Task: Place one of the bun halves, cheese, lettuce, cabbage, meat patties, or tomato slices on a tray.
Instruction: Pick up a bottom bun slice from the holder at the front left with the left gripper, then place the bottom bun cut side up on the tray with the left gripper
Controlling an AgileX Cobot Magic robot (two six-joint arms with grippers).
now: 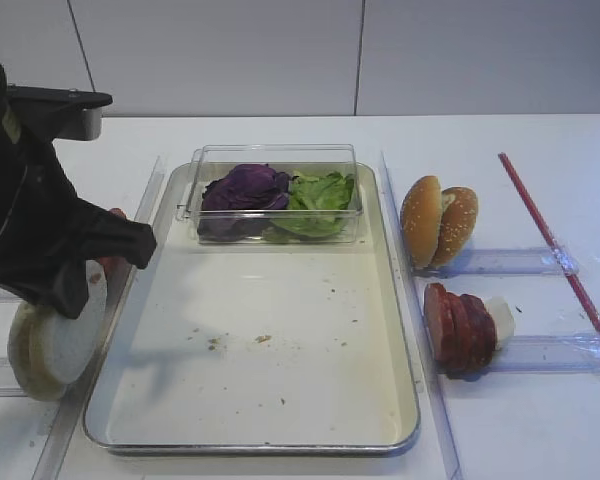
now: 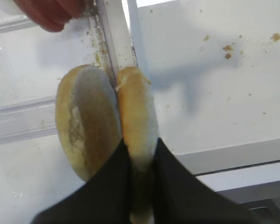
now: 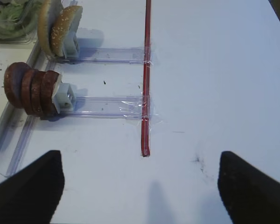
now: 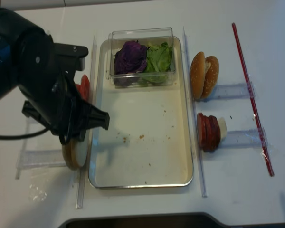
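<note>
Pale and flat, one of the bun halves [image 2: 136, 135] stands on edge, pinched between the fingers of the left pincer [image 2: 141, 163], just outside the left rim of the tray [image 1: 400, 330]; a second pale half [image 2: 86, 126] leans against it. No writing can be read anywhere. Inside the tray, a clear box [image 1: 276, 192] with lettuce [image 1: 320, 200] and purple cabbage [image 1: 244, 190] fills the far end; the near floor lies bare but for crumbs. Across the right rim stand meat patties [image 1: 460, 328] and seeded buns [image 1: 438, 220]. The right pincer [image 3: 140, 184] hangs wide above the table [image 3: 214, 70].
</note>
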